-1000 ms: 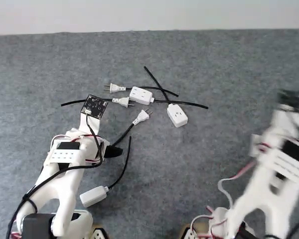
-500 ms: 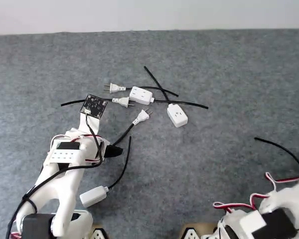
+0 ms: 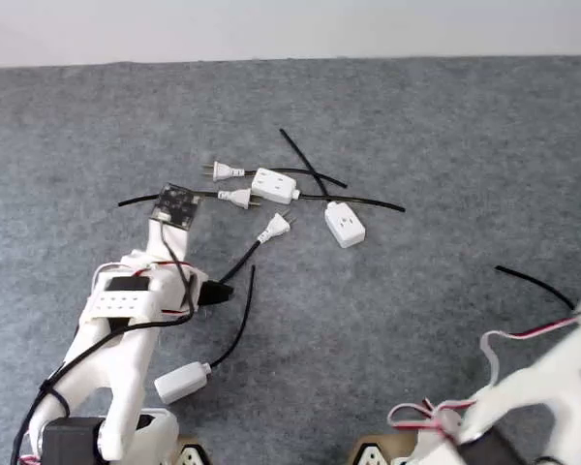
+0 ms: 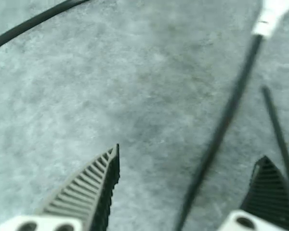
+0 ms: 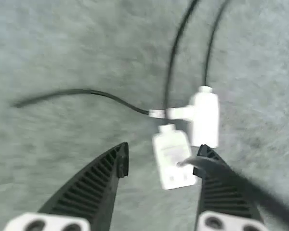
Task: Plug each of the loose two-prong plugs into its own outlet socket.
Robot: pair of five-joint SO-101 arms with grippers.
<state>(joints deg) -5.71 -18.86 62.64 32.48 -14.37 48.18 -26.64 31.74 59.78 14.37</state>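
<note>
Grey felt surface (image 3: 445, 145) strewn with white plugs (image 3: 276, 228) and sockets (image 3: 344, 224). Left gripper (image 4: 190, 153) spread apart over a black cord (image 4: 216, 139); right gripper (image 5: 164, 146) likewise apart, empty.

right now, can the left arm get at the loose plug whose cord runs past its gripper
Probably yes. The left gripper is open above the carpet. The black cord runs between its jaws, and the white plug on that cord lies just ahead with nothing in between.
</note>
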